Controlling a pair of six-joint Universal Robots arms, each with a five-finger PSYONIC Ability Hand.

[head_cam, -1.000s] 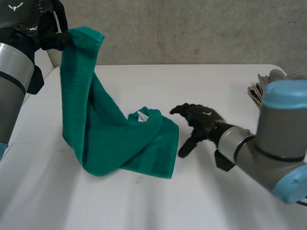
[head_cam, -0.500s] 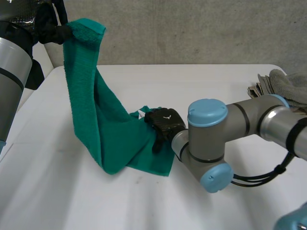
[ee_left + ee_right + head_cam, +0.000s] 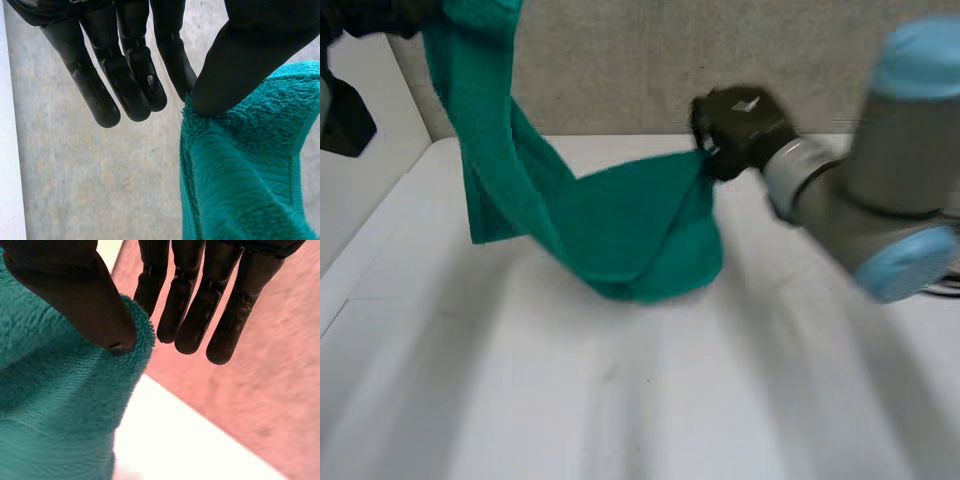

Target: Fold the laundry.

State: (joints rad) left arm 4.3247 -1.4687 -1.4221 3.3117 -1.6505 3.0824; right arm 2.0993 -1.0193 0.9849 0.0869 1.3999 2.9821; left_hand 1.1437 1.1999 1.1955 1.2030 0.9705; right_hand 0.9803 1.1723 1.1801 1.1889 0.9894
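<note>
Over table, L hand + R hand aloft, thumb-pinch each on green towel.

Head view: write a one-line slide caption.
A green towel sags between the left hand and right hand, each pinching a corner, over the white table.

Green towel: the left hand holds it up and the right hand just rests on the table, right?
No. The right hand isn't resting: it pinches the green towel too, as the right wrist view shows. The left hand does hold it up.
</note>
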